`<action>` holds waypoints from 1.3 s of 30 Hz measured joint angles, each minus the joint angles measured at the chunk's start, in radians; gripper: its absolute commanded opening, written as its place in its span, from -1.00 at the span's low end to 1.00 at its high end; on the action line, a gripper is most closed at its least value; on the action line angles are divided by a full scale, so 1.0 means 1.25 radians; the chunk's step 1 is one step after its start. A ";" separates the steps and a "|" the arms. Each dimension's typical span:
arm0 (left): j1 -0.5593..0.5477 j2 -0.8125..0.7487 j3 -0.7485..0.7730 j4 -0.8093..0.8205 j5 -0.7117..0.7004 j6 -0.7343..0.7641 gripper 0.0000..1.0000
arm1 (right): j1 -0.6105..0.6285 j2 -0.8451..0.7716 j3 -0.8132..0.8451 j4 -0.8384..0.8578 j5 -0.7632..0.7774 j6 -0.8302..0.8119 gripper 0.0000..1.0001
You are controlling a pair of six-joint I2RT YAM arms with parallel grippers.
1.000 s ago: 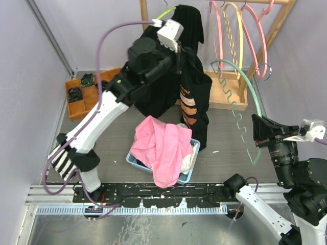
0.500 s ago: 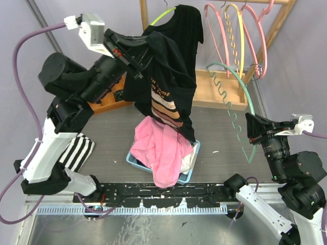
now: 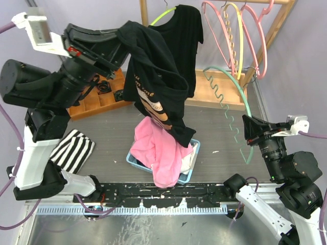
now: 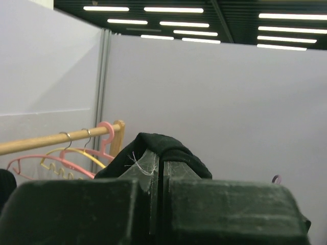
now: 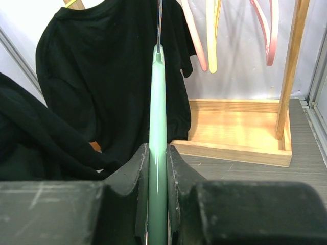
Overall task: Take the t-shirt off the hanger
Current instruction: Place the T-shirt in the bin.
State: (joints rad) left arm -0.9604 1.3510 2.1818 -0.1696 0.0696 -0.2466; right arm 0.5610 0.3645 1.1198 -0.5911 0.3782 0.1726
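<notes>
The grey bench (image 3: pixel 110 135) carries a blue basket (image 3: pixel 193 153) near its middle. Left of the basket lies a striped cloth (image 3: pixel 76 150). Behind the basket stand an orange tray (image 3: pixel 92 106) and a wooden rack base (image 3: pixel 217 97).

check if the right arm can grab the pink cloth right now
Probably not: the right gripper is shut on the green hanger, so it has no free grip, though the pink cloth lies mostly uncovered.

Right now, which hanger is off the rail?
The teal-green hanger, clamped in the right gripper; the lime hanger, pink hangers and yellow hanger hang on the wooden rail.
</notes>
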 measured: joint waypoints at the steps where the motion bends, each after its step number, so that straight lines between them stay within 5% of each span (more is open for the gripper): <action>1: 0.000 0.001 0.012 -0.001 0.003 -0.004 -1.00 | 0.000 0.000 0.000 0.000 -0.002 0.002 -0.99; 16: 0.000 -0.022 0.044 -0.010 0.017 -0.044 -1.00 | 0.000 0.002 -0.004 0.013 -0.018 0.012 -0.99; 39: -0.059 -0.201 -0.622 -0.042 -0.136 -0.073 -1.00 | 0.000 0.079 -0.066 0.057 -0.035 0.013 -0.99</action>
State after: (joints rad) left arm -1.0336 1.0996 1.4040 -0.2222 -0.0998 -0.3374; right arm 0.5610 0.4633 1.0370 -0.5198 0.3344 0.1890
